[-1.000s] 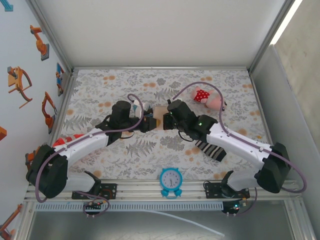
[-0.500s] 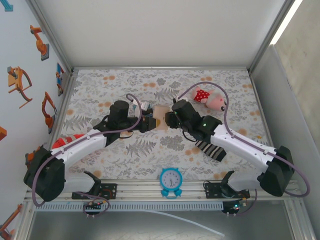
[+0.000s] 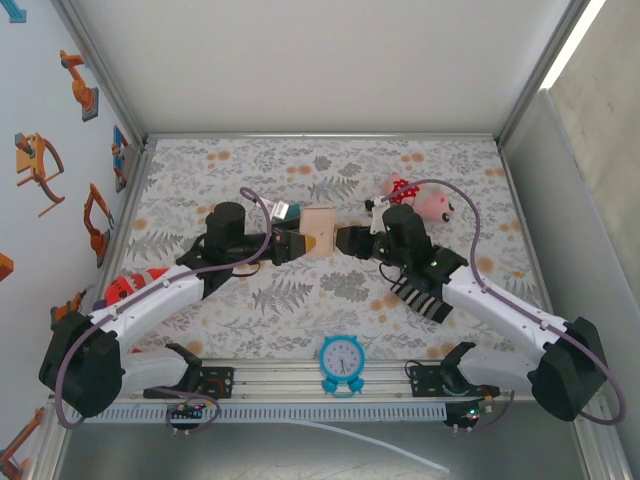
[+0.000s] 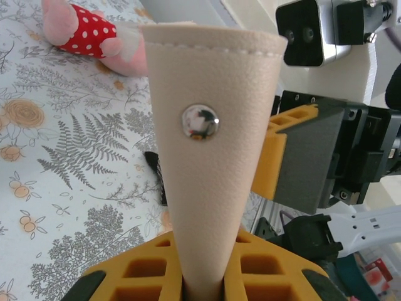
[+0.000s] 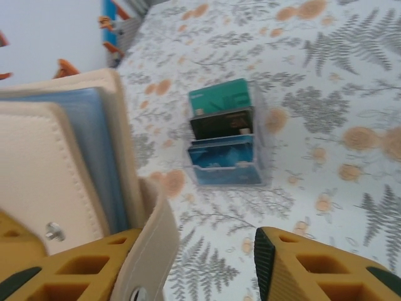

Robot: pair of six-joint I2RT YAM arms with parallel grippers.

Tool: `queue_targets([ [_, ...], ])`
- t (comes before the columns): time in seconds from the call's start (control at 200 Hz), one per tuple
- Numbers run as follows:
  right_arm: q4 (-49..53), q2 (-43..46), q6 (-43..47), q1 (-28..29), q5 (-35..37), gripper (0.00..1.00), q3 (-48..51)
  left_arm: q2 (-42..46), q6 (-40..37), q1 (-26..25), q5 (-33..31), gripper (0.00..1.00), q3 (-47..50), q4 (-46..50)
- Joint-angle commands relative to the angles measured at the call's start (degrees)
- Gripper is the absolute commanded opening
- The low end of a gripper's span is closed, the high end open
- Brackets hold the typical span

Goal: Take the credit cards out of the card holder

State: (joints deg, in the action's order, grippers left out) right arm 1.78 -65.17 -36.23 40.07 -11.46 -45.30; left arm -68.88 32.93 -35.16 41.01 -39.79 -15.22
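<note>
**Holder aloft, cards on the table**

My left gripper [image 3: 298, 243] clamps the tan holder [image 3: 318, 225] clear of the floral table [image 3: 200, 180]. Its long axis runs across the line to my right gripper [image 3: 345, 240], whose jaws stand apart beside the open flap. The cards [image 5: 224, 135] stand upright nearby, within clear walls [image 3: 300, 60].

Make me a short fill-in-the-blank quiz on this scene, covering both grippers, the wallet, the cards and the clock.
1. The left gripper has its jaws ____ on the tan card holder.
2. The right gripper has its jaws ____, gripping nothing.
3. The credit cards stand outside the holder on the floral ____.
4. The small clock at the near edge is ____ in colour.

Missing words: shut; open; table; blue.
</note>
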Motion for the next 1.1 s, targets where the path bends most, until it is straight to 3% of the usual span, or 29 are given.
queue_targets([
  [0.0, -10.2, 2.3, 0.3, -0.4, -10.0, 0.48, 1.3, 1.7, 3.0, 0.7, 4.6, 0.0, 0.6, -6.0],
  [0.3, -14.5, 2.8, -1.1, -1.4, -13.1, 0.39, 2.9, 1.4, 8.9, 1.2, 9.3, 0.0, 1.8, -15.0],
  [1.097, -23.3, 2.1, -5.6, -5.1, -20.0, 0.21, 5.7, 3.2, 9.4, 1.5, 12.7, 0.0, 2.4, -16.8],
])
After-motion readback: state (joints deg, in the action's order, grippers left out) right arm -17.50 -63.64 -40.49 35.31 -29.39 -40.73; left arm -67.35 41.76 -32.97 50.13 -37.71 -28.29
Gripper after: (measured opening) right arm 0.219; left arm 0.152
